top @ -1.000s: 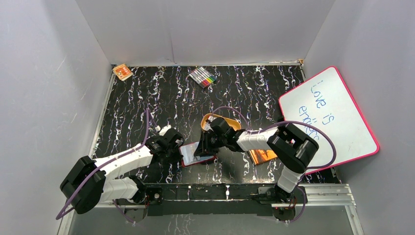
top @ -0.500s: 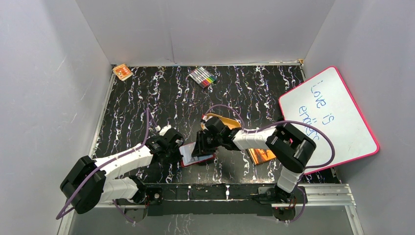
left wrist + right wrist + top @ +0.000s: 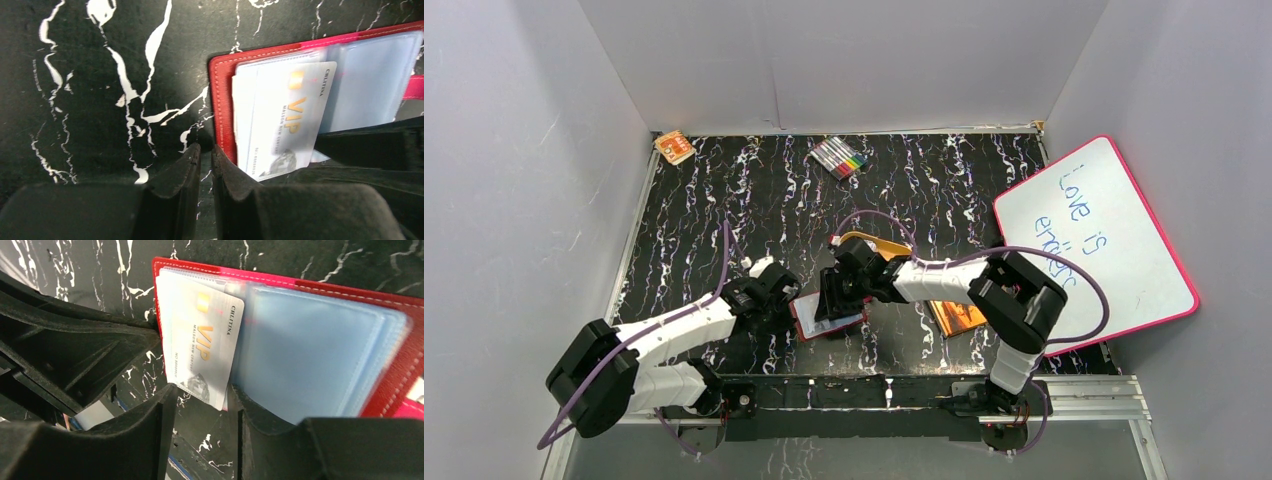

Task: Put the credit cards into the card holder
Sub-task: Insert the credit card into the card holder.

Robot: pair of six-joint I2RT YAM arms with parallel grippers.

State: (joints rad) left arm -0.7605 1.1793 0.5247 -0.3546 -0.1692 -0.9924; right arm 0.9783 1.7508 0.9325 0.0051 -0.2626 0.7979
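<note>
The red card holder (image 3: 809,322) lies open on the black marbled table, with pale-blue clear sleeves (image 3: 310,350) on its right half. A white VIP credit card (image 3: 202,345) lies on a stack of pale cards on its left half, its lower end sticking past the holder's edge. It also shows in the left wrist view (image 3: 290,115). My left gripper (image 3: 206,150) is shut, its tips at the holder's red left edge (image 3: 222,100). My right gripper (image 3: 202,390) is open and empty, just short of the card's protruding end, one finger (image 3: 260,410) over the sleeves.
An orange oval tray (image 3: 886,245) sits behind the right gripper. An orange-brown book (image 3: 959,318) lies to its right. A pink-framed whiteboard (image 3: 1094,240) leans at the right edge. Markers (image 3: 839,157) and a small orange box (image 3: 674,147) lie by the back wall.
My right gripper has moved a little left over the open holder. The left arm has barely moved.
</note>
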